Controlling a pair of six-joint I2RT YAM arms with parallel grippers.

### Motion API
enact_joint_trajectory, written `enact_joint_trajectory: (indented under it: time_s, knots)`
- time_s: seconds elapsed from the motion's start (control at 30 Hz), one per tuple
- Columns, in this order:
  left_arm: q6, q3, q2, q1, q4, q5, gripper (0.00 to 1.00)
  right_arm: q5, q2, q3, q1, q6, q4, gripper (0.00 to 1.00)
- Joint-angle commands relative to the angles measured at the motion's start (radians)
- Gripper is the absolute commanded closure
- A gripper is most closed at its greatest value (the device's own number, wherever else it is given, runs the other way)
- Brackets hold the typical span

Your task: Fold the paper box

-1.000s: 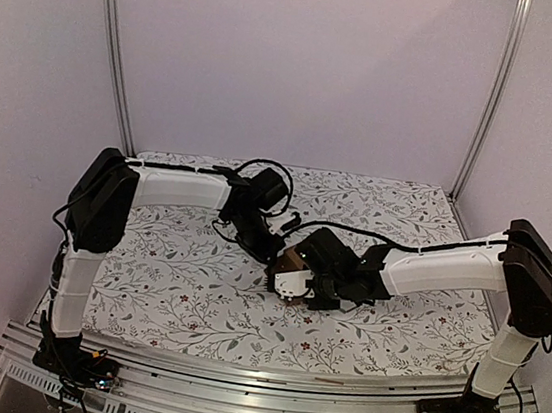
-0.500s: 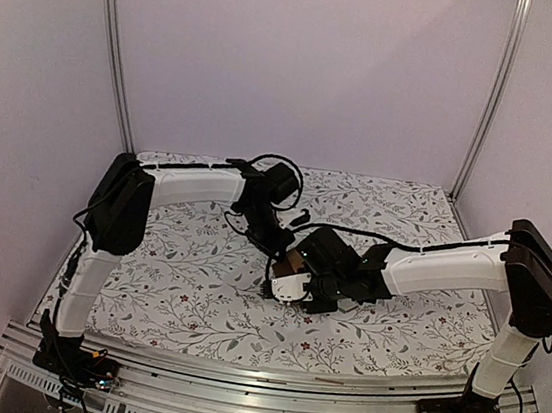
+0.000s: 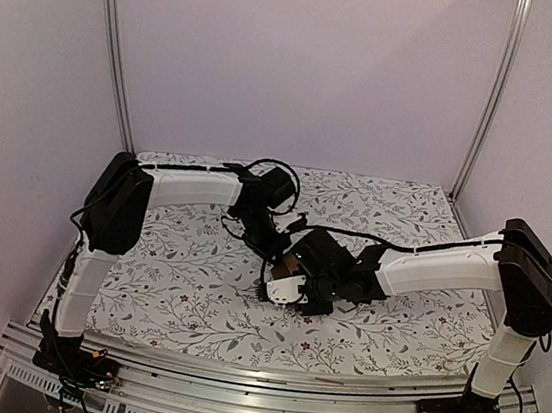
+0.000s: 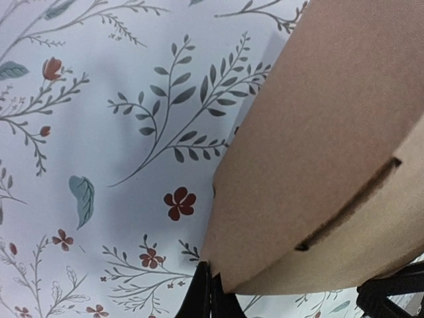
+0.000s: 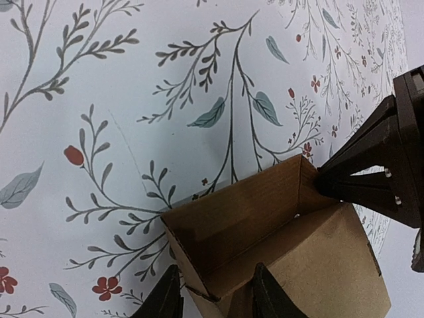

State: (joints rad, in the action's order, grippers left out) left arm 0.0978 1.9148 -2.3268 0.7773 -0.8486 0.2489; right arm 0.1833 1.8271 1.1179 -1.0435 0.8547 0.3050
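The paper box (image 3: pixel 290 265) is a small brown carton in the middle of the table. In the right wrist view the paper box (image 5: pixel 265 225) shows its open, dark inside, and my right gripper (image 5: pixel 215 298) is part open around its near wall, one finger outside and one on the inner side. In the left wrist view the paper box (image 4: pixel 331 132) fills the right half, with a slit (image 4: pixel 348 205) in its side. My left gripper (image 4: pixel 211 295) is shut and empty, its tips against the carton's lower corner. Its black fingers (image 5: pixel 361 175) touch the box's far corner.
A white floral cloth (image 3: pixel 177 275) covers the table. Pale walls and metal posts (image 3: pixel 118 56) close it in at the back and sides. A metal rail (image 3: pixel 265 381) with both arm bases runs along the near edge.
My left arm has shifted slightly right and kept its shut gripper against the box. The right gripper with the box has shifted slightly left.
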Motion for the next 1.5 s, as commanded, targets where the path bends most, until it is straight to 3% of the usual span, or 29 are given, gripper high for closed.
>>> enact_joint_trajectory:
  time_s: [0.0,0.5,0.77,0.93,1.07,1.2,1.47]
  knots:
    - [0.019,-0.121,0.099,0.016,0.084,0.058,1.00,-0.081,0.106,-0.043,-0.033,-0.010,0.184,0.66]
    - [0.029,-0.369,0.254,0.015,0.261,0.039,1.00,-0.059,0.125,-0.019,-0.062,-0.025,0.197,0.66]
    - [0.028,-0.360,0.232,0.014,0.278,0.029,1.00,-0.098,-0.099,0.055,-0.047,-0.074,0.305,0.56]
    - [0.000,-0.393,0.235,0.016,0.286,0.030,1.00,-0.331,-0.192,0.166,0.094,-0.160,0.459,0.54]
    - [-0.019,-0.449,0.266,0.022,0.316,0.041,1.00,-0.441,-0.206,0.177,0.269,-0.226,0.443,0.51]
    - [-0.019,-0.507,0.304,0.040,0.347,0.030,1.00,-0.534,-0.135,0.213,0.438,-0.403,0.413,0.44]
    - [-0.006,-0.590,0.377,0.084,0.399,-0.058,1.00,-0.586,0.059,0.290,0.475,-0.505,0.485,0.41]
